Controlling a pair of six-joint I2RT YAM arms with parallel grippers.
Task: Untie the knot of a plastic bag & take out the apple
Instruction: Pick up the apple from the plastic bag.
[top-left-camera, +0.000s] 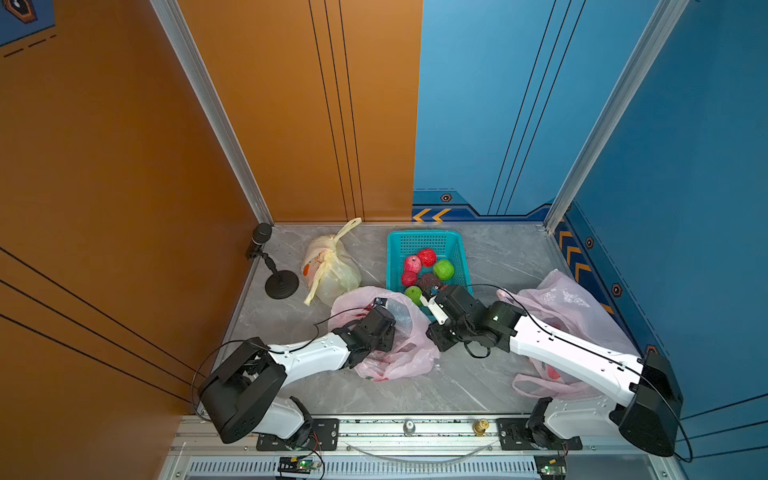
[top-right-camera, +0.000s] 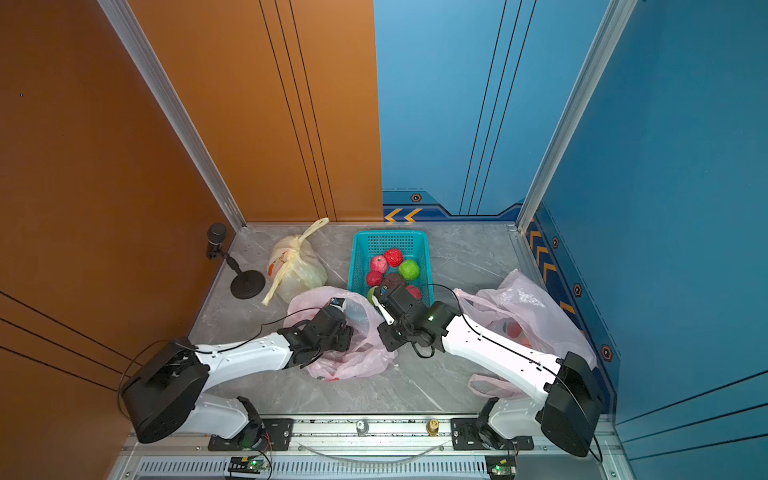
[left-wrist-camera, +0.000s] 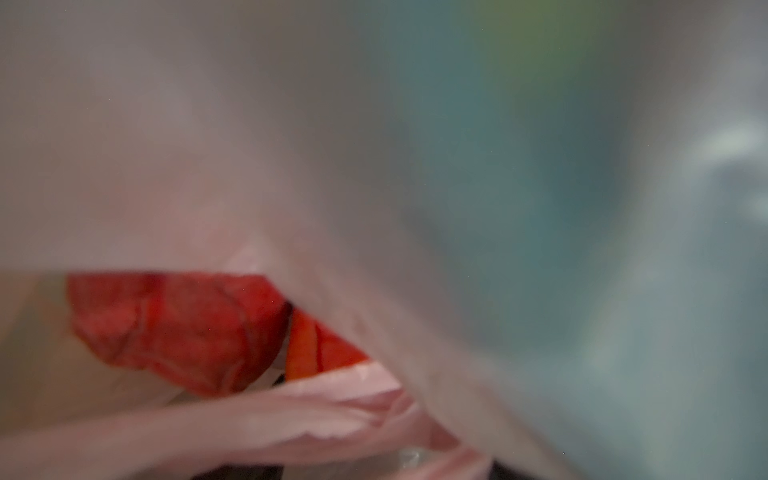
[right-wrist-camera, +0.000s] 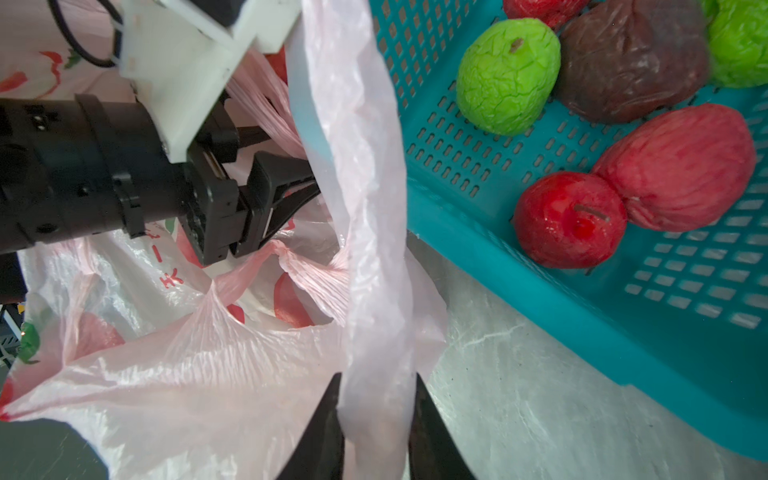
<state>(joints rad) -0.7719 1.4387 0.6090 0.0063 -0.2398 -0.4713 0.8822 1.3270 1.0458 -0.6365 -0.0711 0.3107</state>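
A pink plastic bag (top-left-camera: 409, 357) lies mid-table with its mouth open, and I see no knot on it. My right gripper (right-wrist-camera: 378, 382) is part open around a strip of the bag's rim (right-wrist-camera: 361, 208), beside the basket. My left gripper (right-wrist-camera: 305, 187) reaches into the bag's mouth, its fingertips hidden behind that strip. The left wrist view is blurred pink film with a crinkled red patch (left-wrist-camera: 178, 328). I cannot tell whether that patch is the apple or the bag's print. In both top views the left wrist (top-left-camera: 374, 324) sits over the bag.
A teal basket (top-left-camera: 424, 239) with several red, green and dark fruits stands just behind the right gripper. A yellowish bag (top-left-camera: 332, 270), knotted shut, lies at the back left. Another pink bag (top-left-camera: 561, 307) lies under the right arm. A black microphone stand (top-left-camera: 280, 284) stands by the left wall.
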